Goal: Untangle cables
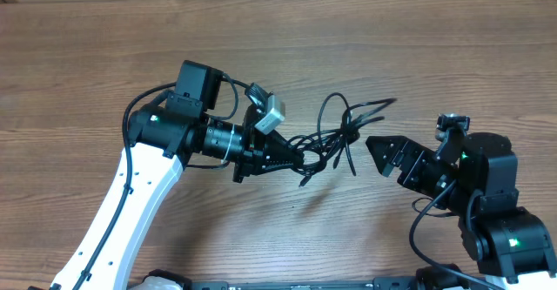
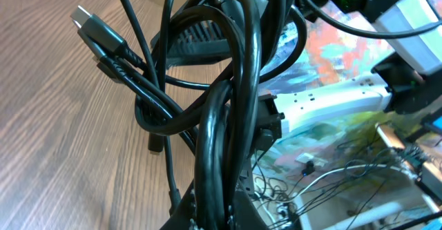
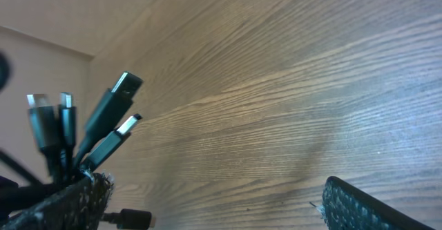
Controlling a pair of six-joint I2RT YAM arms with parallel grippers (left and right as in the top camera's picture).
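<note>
Now, with your left fingers (image 1: 283, 155) pinching the knotted cables (image 1: 335, 133) high above mid-bench (image 1: 435, 46), close your spread right fingers (image 1: 381, 149) on one loose plug (image 3: 114, 95) and pull gently outward.

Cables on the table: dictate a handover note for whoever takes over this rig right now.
Left end effector: shut on the cables, holding the knotted bundle above the table.
Right end effector: open and empty, just beside the bundle, gripping nothing.
Done: the bundle is gripped.
Left: no strand is separated yet; everything is still one knot. A likely next move is for the right side to take a loose plug end and draw it out.
</note>
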